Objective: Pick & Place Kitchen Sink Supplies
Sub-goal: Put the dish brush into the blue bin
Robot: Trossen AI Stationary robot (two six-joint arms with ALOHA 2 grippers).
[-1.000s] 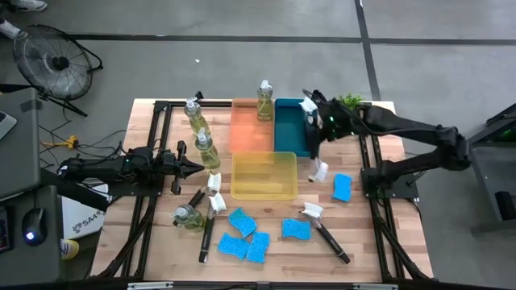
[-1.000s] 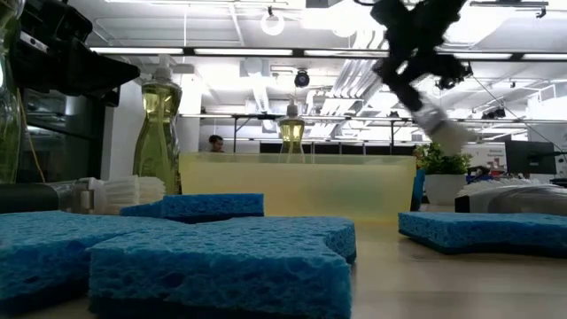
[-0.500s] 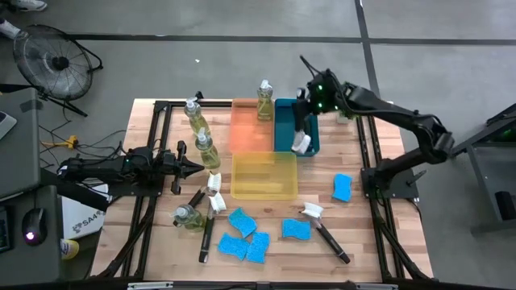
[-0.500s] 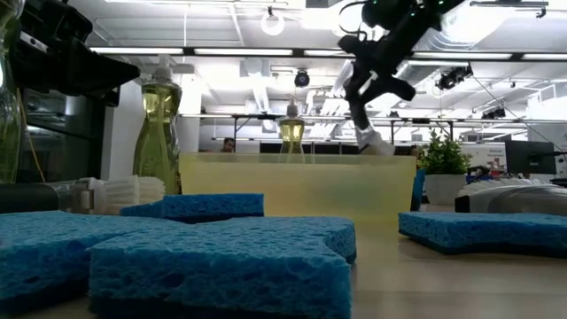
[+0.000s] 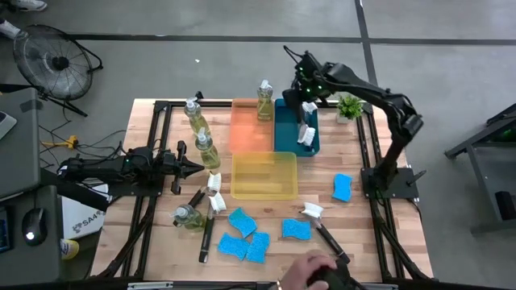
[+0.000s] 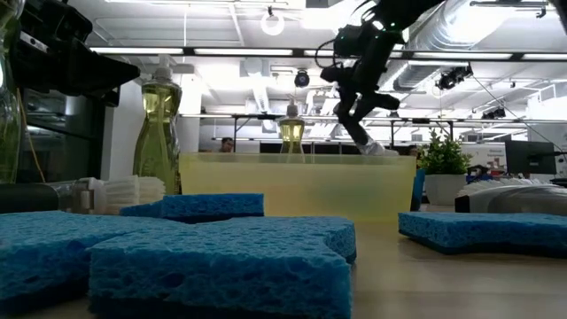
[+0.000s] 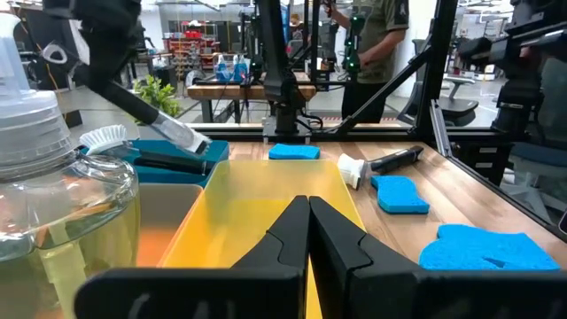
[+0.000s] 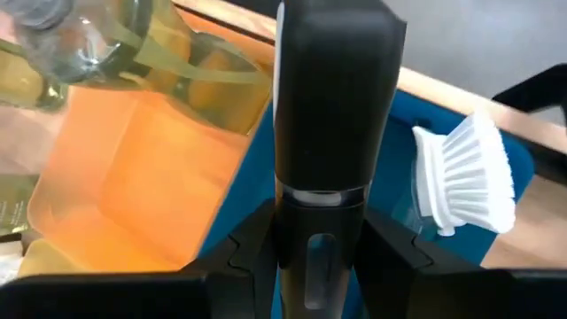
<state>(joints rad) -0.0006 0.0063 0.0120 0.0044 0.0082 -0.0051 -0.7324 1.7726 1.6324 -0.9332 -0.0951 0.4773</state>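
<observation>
Right hand (image 5: 306,107) clamped on the black handle of a dish brush (image 5: 305,133), white head down above the teal tray (image 5: 284,129). Probably light, stiff, slick plastic; best gripped mid-handle. Left hand (image 5: 196,167) closed, empty, above the worktop (image 5: 363,225).

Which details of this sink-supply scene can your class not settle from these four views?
- Teal tray floor: the held brush and right gripper cover it in the high view; the yellow tray blocks it in the low view.
- Hand: cut off by the high view's bottom edge.
- Soap bottle: its base is cut off in the left wrist view.
</observation>
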